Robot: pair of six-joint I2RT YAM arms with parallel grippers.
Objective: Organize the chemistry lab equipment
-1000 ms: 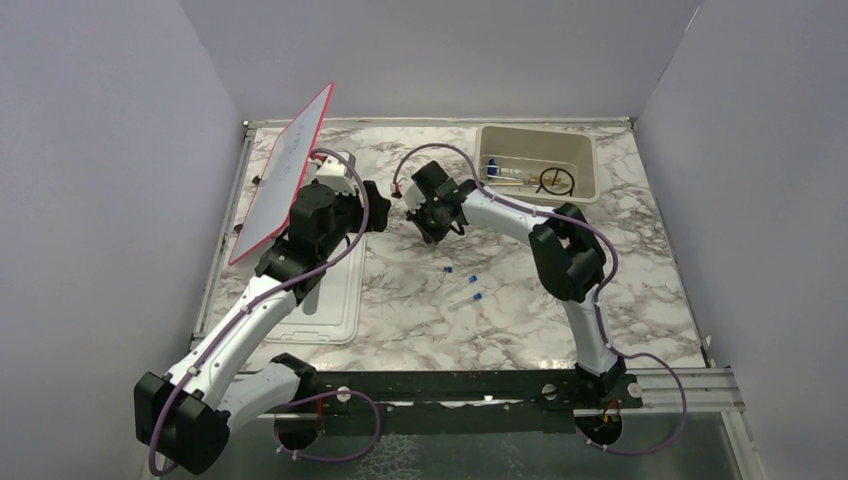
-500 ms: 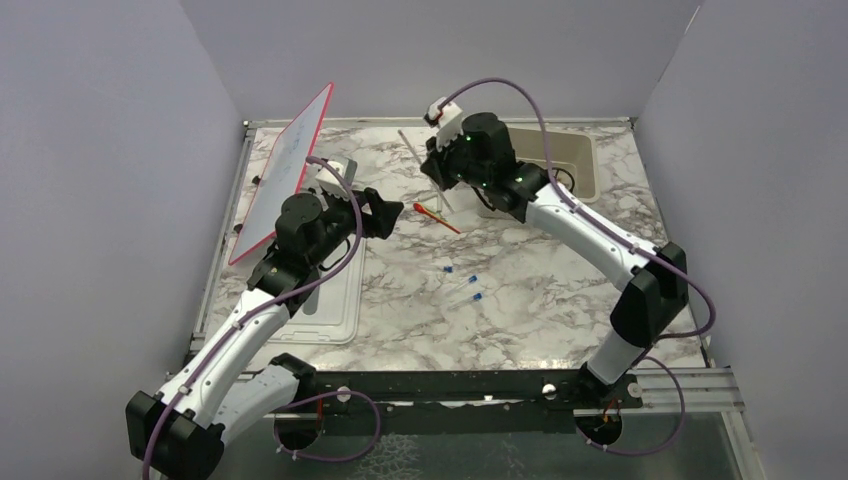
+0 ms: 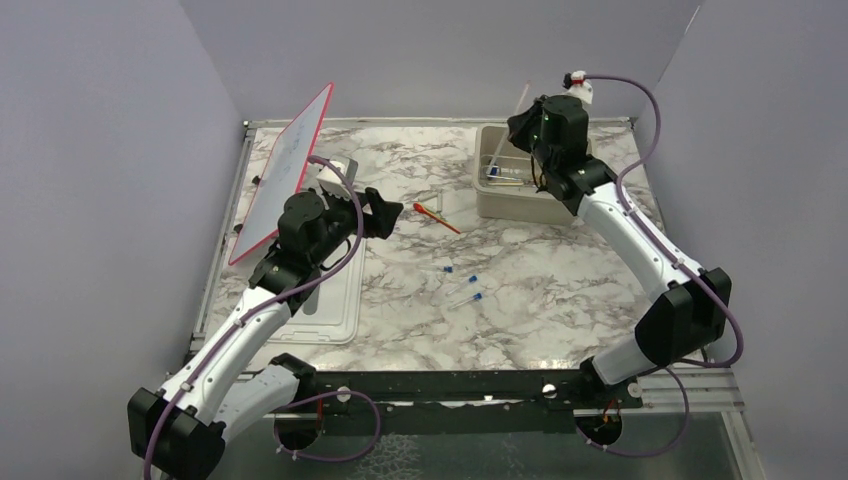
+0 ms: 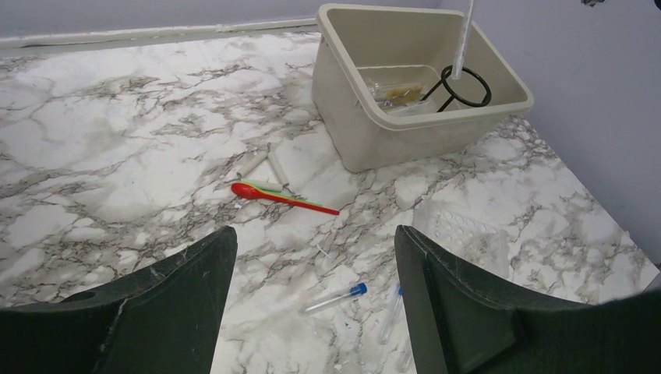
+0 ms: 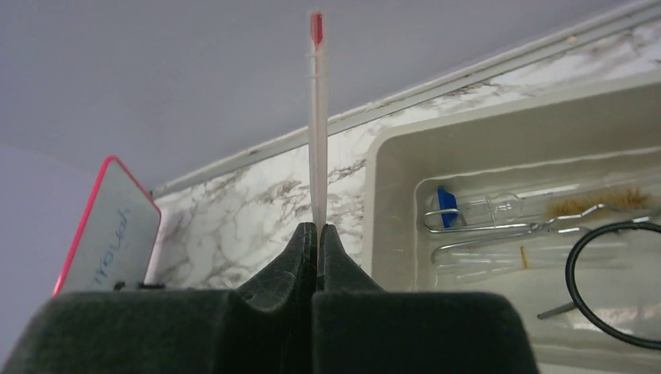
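Note:
My right gripper [image 3: 522,124] is shut on a thin white rod with a red tip [image 5: 316,117] and holds it upright over the beige tub [image 3: 500,205]. In the tub lie a black wire ring [image 5: 616,288], silvery wire tongs [image 5: 499,230] and a small blue piece [image 5: 446,201]. My left gripper [image 3: 385,213] is open and empty above the table. An orange-red stick [image 4: 282,197] lies ahead of it beside two short white pieces [image 4: 261,164]. Blue-capped clear tubes [image 4: 337,298] lie between its fingers on the marble, and they also show in the top view [image 3: 465,285].
The red-framed white board [image 3: 285,175] leans at the back left. The tub's lid [image 3: 330,290] lies flat under my left arm. A clear plastic rack [image 4: 460,234] lies right of the tubes. Grey walls close the table on three sides.
My right arm has swung from the table's middle up and right to above the tub, carrying the rod. My left gripper has hardly moved.

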